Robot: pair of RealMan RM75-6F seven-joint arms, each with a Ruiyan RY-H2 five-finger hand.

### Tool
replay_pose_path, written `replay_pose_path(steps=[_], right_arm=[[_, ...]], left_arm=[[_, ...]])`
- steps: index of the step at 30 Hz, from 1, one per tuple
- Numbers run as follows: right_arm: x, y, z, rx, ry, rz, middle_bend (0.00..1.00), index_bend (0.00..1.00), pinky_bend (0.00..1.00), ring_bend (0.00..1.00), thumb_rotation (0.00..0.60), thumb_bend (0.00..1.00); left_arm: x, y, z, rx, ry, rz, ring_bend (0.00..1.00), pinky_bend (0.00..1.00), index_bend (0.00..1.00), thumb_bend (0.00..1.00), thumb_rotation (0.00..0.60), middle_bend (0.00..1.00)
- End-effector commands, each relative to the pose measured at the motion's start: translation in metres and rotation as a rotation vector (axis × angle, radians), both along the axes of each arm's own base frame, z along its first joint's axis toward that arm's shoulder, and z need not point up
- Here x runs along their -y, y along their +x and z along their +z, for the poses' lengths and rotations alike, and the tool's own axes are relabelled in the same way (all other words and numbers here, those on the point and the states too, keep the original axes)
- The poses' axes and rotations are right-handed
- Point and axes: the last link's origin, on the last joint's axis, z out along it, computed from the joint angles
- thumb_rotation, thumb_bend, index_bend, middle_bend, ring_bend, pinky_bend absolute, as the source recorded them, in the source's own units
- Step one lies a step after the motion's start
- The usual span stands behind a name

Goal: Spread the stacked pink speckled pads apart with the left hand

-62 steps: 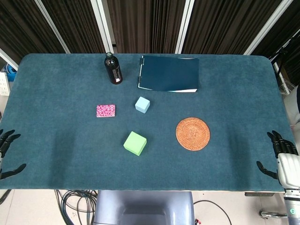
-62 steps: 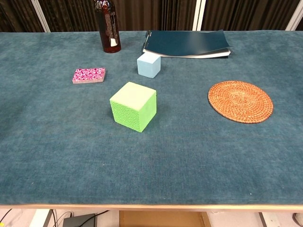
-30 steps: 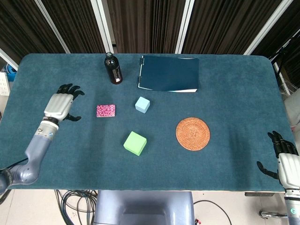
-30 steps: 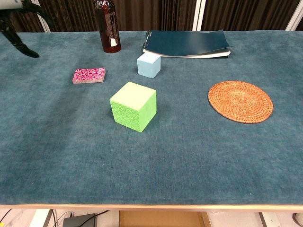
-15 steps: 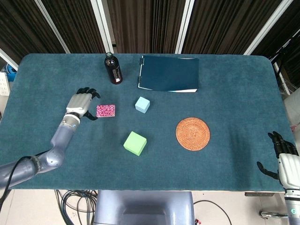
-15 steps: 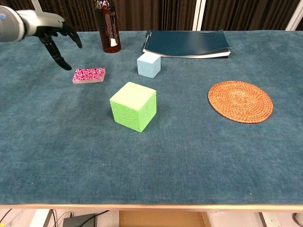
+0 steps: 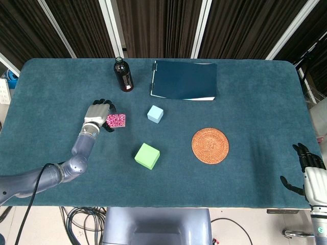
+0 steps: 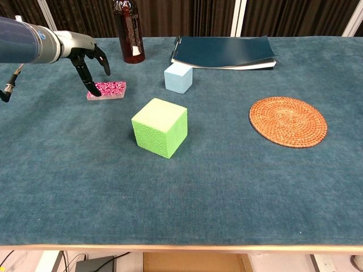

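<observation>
In the head view, the left hand [image 7: 99,113] lies at the left edge of the pads [image 7: 117,120], its dark fingers spread and holding nothing, the tips reaching the stack's near-left corner. The pads sit as one stack on the table [image 7: 255,92], left of the blue cube [image 7: 155,114] and below the bottle [image 7: 122,75]. The green cube [image 7: 147,155] lies nearer the front edge, the coaster [image 7: 210,145] to its right, the folder [image 7: 184,80] at the back. The right hand [image 7: 307,171] hovers over the table's front right corner, fingers apart and empty

In the chest view, the left hand [image 8: 85,54] comes in from the left with one finger pointing down onto the left end of the pads [image 8: 108,90], the others lifted and spread. The stack lies flat, well left of the blue cube [image 8: 178,77] and behind the green cube [image 8: 160,127]. The bottle [image 8: 129,31] stands behind it. The right hand is out of this view
</observation>
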Motion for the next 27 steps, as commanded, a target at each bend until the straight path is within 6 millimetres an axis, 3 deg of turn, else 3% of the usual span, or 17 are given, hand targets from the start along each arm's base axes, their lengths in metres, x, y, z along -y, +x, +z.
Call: replay_pose_path(steps=[1,27], right_arm=[[0.0,0.0,0.0,0.001,0.0,-0.001,0.05,0.08,0.14,0.13,0.6,0.24],[0.001,-0.001,0.001,0.013,0.0,-0.015,0.05,0.08,0.14,0.13,0.6,0.24]], left_arm=[[-0.002,0.001,-0.002,-0.003,0.0,0.003,0.05,0.07,0.4,0.15,0.6,0.18],[-0.018,-0.001,-0.018,-0.034,-0.018,0.014,0.05,0.05,0.4,0.18,0.6,0.19]])
